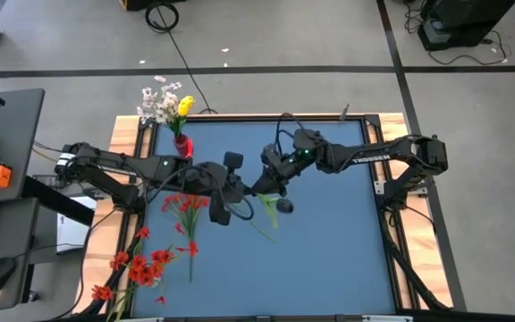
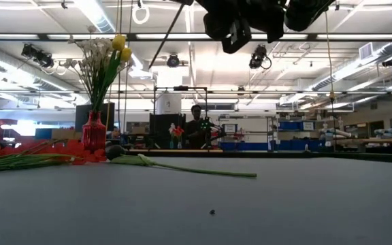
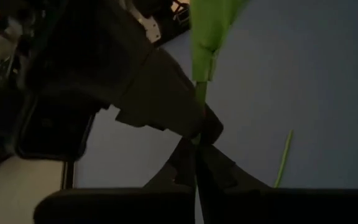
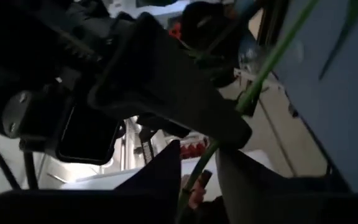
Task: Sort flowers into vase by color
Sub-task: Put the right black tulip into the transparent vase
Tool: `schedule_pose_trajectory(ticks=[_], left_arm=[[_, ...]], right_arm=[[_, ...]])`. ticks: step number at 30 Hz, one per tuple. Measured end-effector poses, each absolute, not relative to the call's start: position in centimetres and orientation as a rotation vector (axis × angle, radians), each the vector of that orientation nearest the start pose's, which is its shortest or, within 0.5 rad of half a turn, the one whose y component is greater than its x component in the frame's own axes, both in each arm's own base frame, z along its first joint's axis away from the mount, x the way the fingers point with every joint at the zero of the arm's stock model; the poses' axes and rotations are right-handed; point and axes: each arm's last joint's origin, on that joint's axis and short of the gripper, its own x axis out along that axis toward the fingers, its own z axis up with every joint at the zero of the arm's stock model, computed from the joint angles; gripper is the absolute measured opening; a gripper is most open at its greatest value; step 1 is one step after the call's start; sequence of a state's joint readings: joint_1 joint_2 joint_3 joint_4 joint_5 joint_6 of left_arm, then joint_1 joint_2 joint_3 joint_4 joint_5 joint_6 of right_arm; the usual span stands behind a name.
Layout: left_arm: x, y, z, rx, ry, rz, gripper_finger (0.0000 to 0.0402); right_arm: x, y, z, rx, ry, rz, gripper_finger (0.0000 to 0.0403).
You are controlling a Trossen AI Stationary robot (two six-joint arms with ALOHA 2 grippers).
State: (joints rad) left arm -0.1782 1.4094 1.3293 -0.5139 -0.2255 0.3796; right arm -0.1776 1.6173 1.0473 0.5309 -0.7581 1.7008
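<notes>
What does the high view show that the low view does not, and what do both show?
Only the high view shows the left gripper and right gripper meeting above the blue table, and the loose red flowers' full spread. Only the low view shows a person in the room behind. Both show the red vase holding white flowers and yellow tulips.

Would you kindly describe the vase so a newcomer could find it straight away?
Start at the blue table and go to its far left corner. There stands the vase, small, narrow, glossy red. It alone stands upright, holding white blossoms and two yellow tulips; the red flowers nearby lie flat.
</notes>
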Motion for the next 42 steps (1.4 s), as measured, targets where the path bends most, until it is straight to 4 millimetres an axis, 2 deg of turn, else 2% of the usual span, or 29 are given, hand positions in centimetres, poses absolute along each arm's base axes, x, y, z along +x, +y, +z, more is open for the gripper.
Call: schedule_pose_trajectory(ticks=[4, 8, 15, 18, 22, 24, 31, 35, 42], left_arm=[[29.6, -4.2, 35.3, 0.414, 0.607, -0.019, 0.0001], [28.3, -3.5, 35.5, 0.322, 0.645, -0.005, 0.0001], [25.4, -2.6, 34.8, 0.159, 0.476, 0.064, 0.0], [24.4, -2.5, 34.0, 0.085, 0.402, 0.078, 0.0], [23.4, -2.3, 33.5, -0.005, 0.242, 0.102, 0.0], [23.0, -2.2, 32.9, -0.045, 0.196, 0.122, 0.0], [22.1, -1.5, 33.6, -0.107, 0.04, 0.197, 0.0], [22.1, -0.9, 33.8, -0.159, 0.014, 0.224, 0.0], [24.5, -1.0, 32.5, -0.183, 0.029, 0.184, 0.0]], right_arm=[[35.7, -5.2, 28.6, 1.575, 0.412, 0.391, 0.0132], [35.4, -6.1, 29.0, 1.466, 0.31, 0.356, 0.0134], [34.3, -7.2, 31.1, 1.27, 0.191, 0.426, 0.0133], [33.4, -8.0, 32.6, 1.104, 0.058, 0.44, 0.0133], [32.3, -8.2, 34.8, 0.731, -0.163, 0.471, 0.0133], [31.9, -8.1, 35.3, 0.664, -0.19, 0.48, 0.0133], [32.2, -8.3, 34.0, 0.581, -0.09, 0.424, 0.0133], [32.7, -7.3, 33.6, 0.492, -0.086, 0.383, 0.0139], [33.4, -5.0, 32.8, 0.354, -0.054, 0.294, 0.0168]])
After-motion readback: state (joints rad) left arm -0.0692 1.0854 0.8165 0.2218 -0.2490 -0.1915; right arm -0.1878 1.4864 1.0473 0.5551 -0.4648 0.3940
